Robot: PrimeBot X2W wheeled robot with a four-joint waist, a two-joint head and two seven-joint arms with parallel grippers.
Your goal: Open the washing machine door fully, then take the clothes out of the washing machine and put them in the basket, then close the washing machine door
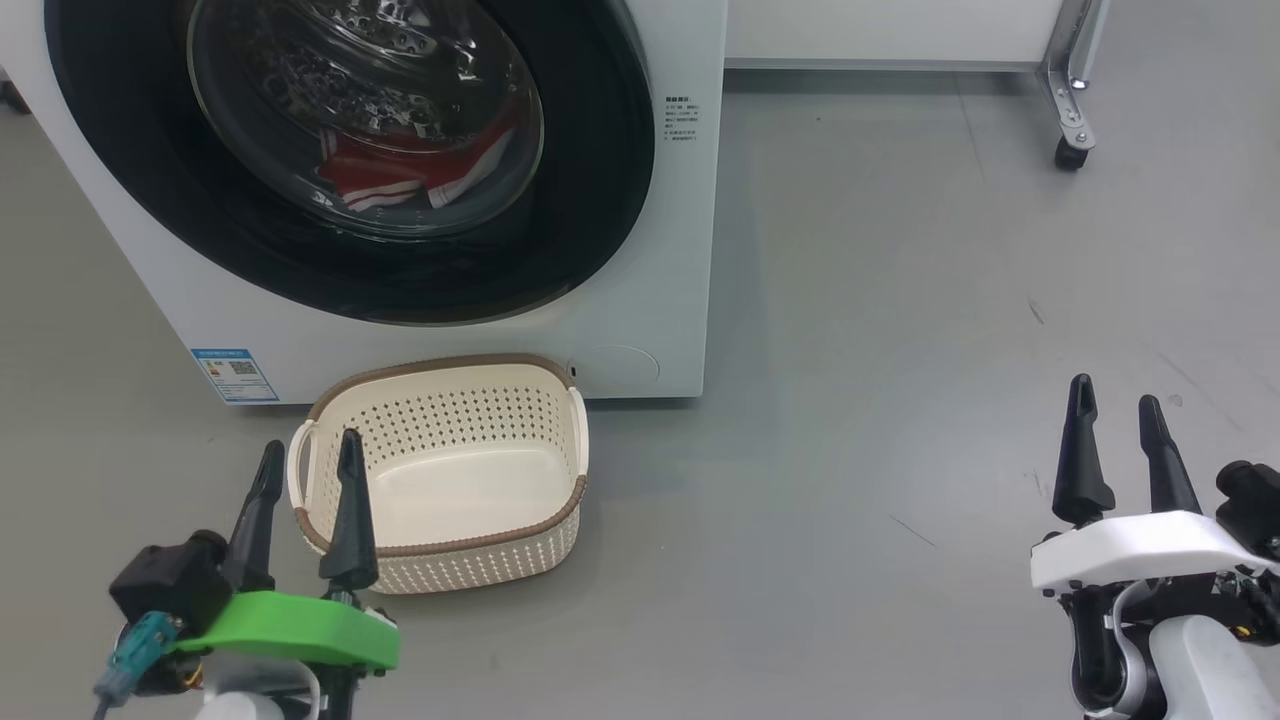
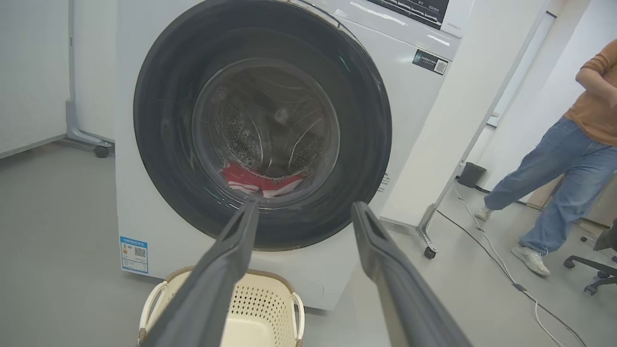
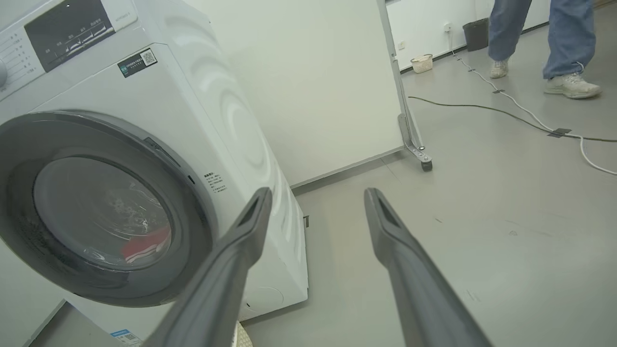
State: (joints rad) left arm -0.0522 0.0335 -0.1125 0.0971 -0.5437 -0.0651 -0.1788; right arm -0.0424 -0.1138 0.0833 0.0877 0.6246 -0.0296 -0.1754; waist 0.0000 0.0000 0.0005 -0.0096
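Observation:
The white washing machine stands ahead with its black-rimmed round door flat against the front. Red and white clothes lie in the drum behind the glass. The cream basket sits empty on the floor below the door. My left gripper is open, held well above the basket's height. My right gripper is open over bare floor, far right of the machine.
Grey floor spreads right of the machine. A white partition on a wheeled foot stands behind it. A person in jeans walks at the right, near cables, a chair base and a bin.

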